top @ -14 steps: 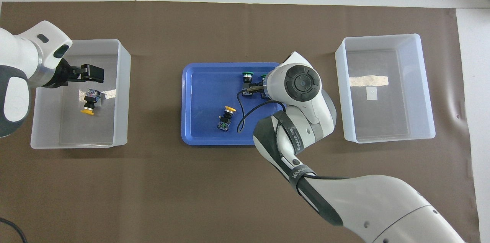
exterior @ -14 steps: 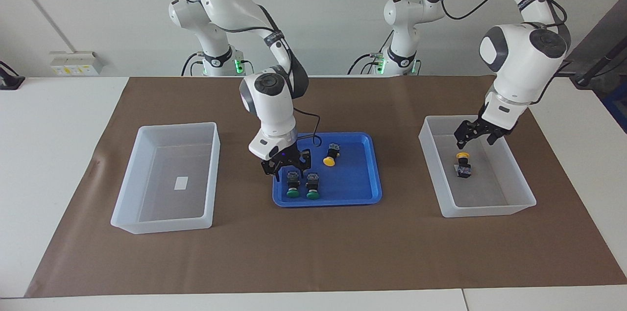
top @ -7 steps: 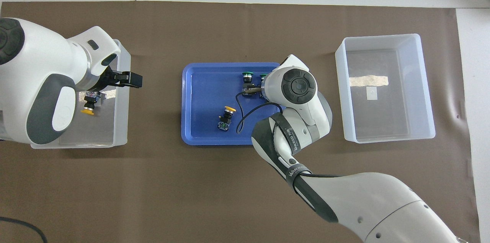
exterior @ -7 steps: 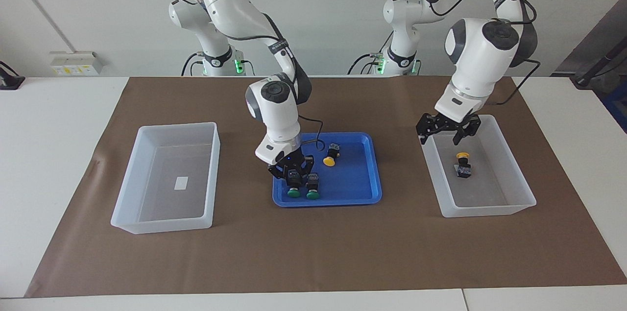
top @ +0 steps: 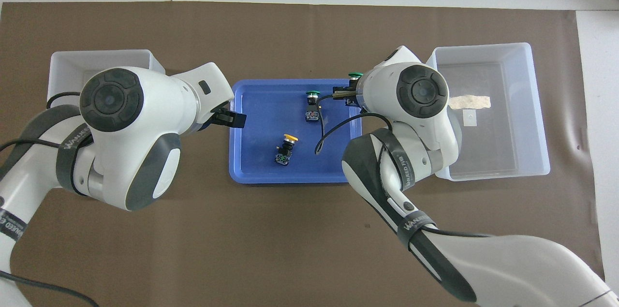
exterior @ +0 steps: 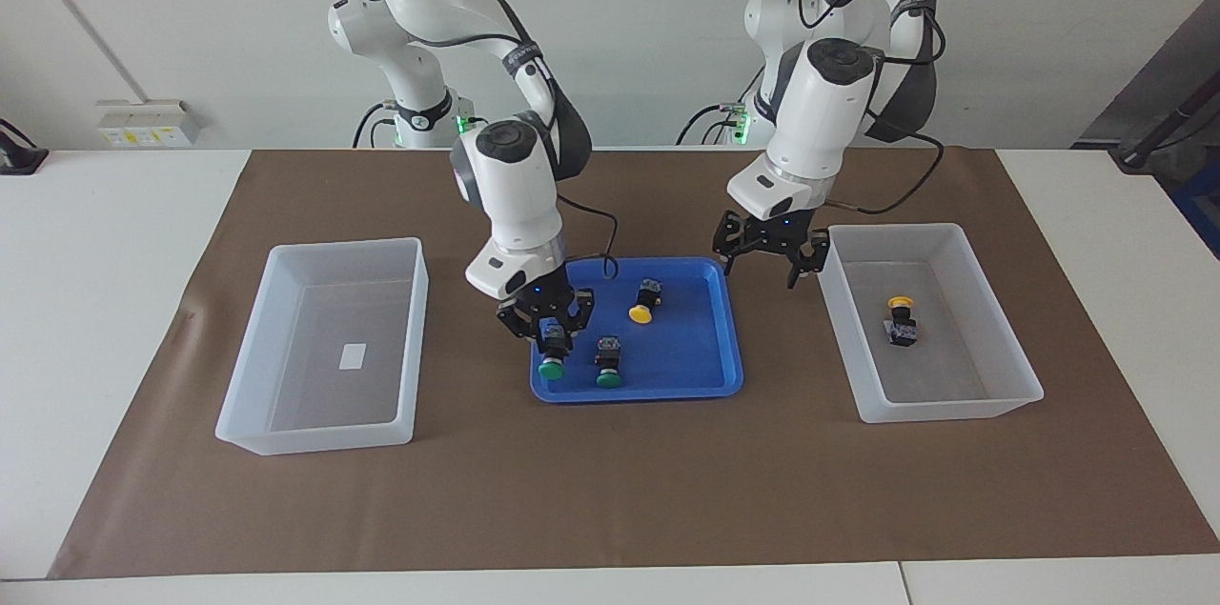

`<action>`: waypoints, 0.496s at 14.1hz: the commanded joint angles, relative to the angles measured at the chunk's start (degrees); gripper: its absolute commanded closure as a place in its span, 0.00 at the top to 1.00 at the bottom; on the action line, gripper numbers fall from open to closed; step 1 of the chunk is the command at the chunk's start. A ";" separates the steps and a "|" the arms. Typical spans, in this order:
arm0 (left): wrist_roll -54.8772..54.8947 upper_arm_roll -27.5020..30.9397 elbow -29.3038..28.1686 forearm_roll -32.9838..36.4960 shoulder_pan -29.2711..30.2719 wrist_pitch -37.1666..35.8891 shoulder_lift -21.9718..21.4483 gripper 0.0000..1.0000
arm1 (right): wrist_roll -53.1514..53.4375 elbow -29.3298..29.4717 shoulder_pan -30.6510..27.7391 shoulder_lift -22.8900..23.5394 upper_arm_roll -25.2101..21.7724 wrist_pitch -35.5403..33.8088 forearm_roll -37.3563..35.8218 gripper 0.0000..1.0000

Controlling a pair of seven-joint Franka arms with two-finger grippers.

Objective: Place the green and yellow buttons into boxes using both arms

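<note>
Brown mat [exterior: 610,491] on white table [exterior: 95,233] — right end effector [exterior: 551,338] grips green button [exterior: 550,367]; left end effector [exterior: 770,252] wide.

Robotics lab bench. Two white arms [exterior: 515,176] are mounted at 12 o'clock against a bare white wall [exterior: 648,24]. A white table [exterior: 105,233] is covered with a brown paper sheet [exterior: 610,481]. A wall socket strip [exterior: 148,122] is seen at 10 o'clock, with loose cabling [exterior: 705,119] at the arm bases.
</note>
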 commanded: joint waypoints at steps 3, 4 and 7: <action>0.91 0.90 -4.69 -0.75 -5.49 10.46 1.25 1.00 | -5.57 -2.05 -9.01 -8.10 0.62 -5.90 0.31 0.00; 0.38 0.90 -4.43 -0.75 -6.81 11.87 3.27 1.00 | -7.33 -2.31 -10.94 -9.33 0.62 -7.83 0.31 0.00; -0.76 1.07 -4.42 -0.66 -10.33 15.66 7.68 1.00 | -15.84 -3.71 -17.00 -10.75 0.71 -10.49 0.57 0.00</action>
